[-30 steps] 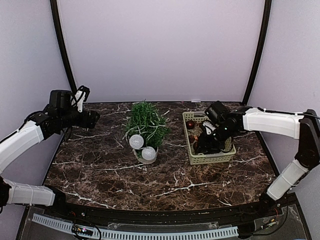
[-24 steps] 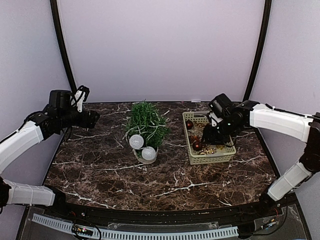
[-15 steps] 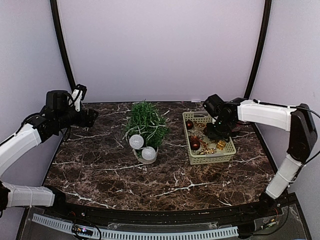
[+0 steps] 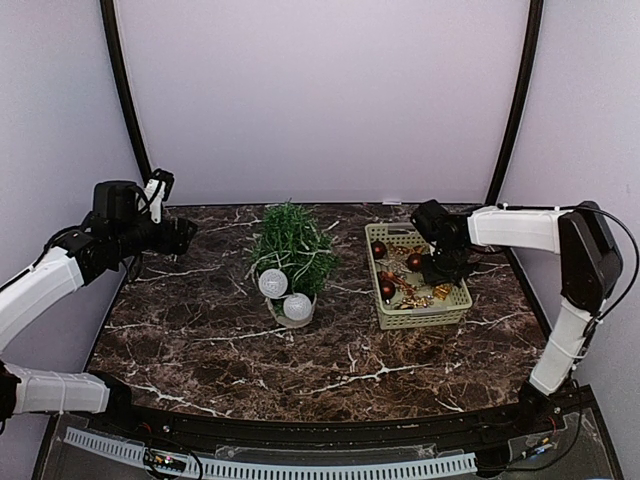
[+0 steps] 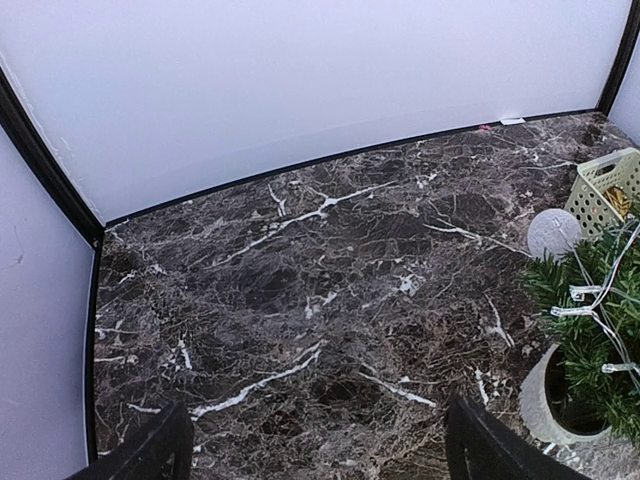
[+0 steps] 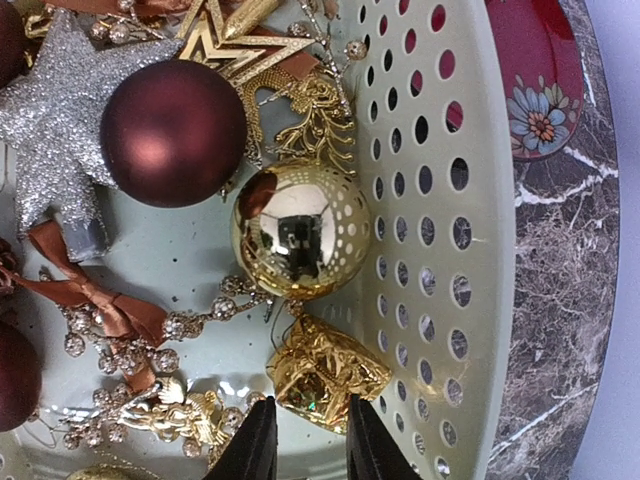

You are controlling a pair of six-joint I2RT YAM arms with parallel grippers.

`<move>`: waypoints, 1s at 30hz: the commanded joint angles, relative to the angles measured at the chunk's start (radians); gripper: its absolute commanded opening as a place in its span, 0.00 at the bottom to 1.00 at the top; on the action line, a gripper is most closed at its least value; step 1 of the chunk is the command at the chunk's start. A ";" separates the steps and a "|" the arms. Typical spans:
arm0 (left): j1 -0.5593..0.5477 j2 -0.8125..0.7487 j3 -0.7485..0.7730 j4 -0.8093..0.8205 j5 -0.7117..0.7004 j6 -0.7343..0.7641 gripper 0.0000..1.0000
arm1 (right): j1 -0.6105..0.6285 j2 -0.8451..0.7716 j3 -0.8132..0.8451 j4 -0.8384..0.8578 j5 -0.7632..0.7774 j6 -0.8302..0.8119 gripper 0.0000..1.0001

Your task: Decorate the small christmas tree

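The small bushy dark-green artificial christmas tree (image 4: 292, 245) in its round white pot (image 5: 545, 400) stands mid-way across the dark marbled tabletop (image 4: 330, 370), beside the pale green perforated plastic basket (image 4: 424, 320). It is judged light and easily tipped. Its wiry branches should flex yet bear a hung ornament, so the pot is best gripped for steadying.

The left tool (image 5: 318, 425) is spread wide and empty. The right tool (image 6: 308, 425), above a shiny gold bauble (image 6: 295, 230) in the basket, is parted narrowly, with nothing seen between. No brand or writing is legible.
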 commanded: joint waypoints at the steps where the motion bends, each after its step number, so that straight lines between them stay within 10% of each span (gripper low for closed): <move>1: 0.004 0.007 -0.009 0.022 -0.008 -0.005 0.89 | 0.006 0.026 -0.022 0.034 0.048 -0.030 0.27; 18: 0.004 0.037 -0.003 0.021 -0.015 -0.003 0.89 | 0.018 0.089 -0.034 0.081 0.020 -0.096 0.30; 30: 0.004 0.041 0.000 0.018 -0.020 0.002 0.89 | 0.020 0.102 -0.047 0.080 -0.019 -0.042 0.04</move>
